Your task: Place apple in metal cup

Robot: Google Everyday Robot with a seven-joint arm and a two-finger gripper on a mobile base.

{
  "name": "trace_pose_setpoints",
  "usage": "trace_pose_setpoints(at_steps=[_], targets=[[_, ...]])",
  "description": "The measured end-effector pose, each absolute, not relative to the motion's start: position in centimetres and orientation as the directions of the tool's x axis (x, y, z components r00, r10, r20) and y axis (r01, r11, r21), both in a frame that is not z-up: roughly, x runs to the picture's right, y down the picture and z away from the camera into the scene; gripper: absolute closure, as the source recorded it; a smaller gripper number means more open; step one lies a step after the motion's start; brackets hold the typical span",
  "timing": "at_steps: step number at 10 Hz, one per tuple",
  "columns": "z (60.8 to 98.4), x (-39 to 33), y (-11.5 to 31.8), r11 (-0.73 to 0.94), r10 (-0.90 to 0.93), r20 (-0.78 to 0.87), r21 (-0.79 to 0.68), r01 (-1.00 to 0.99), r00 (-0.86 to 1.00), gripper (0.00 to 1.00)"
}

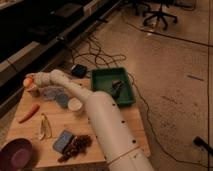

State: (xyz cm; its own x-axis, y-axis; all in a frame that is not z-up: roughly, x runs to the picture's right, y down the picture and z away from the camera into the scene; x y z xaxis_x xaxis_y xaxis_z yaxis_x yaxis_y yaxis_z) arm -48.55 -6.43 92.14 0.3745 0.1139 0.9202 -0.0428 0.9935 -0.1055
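The apple (27, 81) sits at the table's (55, 120) far left corner, right at the tip of the gripper (34, 79), and seems to lie just above the metal cup (33, 91), though whether it rests on the rim is unclear. Whether the gripper clasps it I cannot tell. The gripper looks to stay almost in place, the arm reaching in from the right.

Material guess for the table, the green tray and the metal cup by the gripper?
Table: looks like pale bare wood, with a tan matte surface. Green tray: likely plastic, with uniform matte colour and a moulded rim. Metal cup: dull grey, probably metal, but mostly hidden. Gripper sits at the table's far-left corner by that cup, with the apple at its tip.
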Motion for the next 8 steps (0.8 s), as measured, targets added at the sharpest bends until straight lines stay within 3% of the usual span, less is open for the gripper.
trace_pose_setpoints(at_steps=[4, 5, 6, 8], targets=[[92.38, -48.87, -6.15, 0.989, 0.148, 0.924, -0.140, -0.048, 0.352, 0.45], [92.34, -48.92, -6.29, 0.988, 0.152, 0.927, -0.144, -0.050, 0.342, 0.30], [92.38, -48.90, -6.35, 0.988, 0.155, 0.930, -0.148, -0.048, 0.334, 0.23], [92.41, -48.90, -6.42, 0.987, 0.162, 0.932, -0.155, -0.046, 0.323, 0.20]])
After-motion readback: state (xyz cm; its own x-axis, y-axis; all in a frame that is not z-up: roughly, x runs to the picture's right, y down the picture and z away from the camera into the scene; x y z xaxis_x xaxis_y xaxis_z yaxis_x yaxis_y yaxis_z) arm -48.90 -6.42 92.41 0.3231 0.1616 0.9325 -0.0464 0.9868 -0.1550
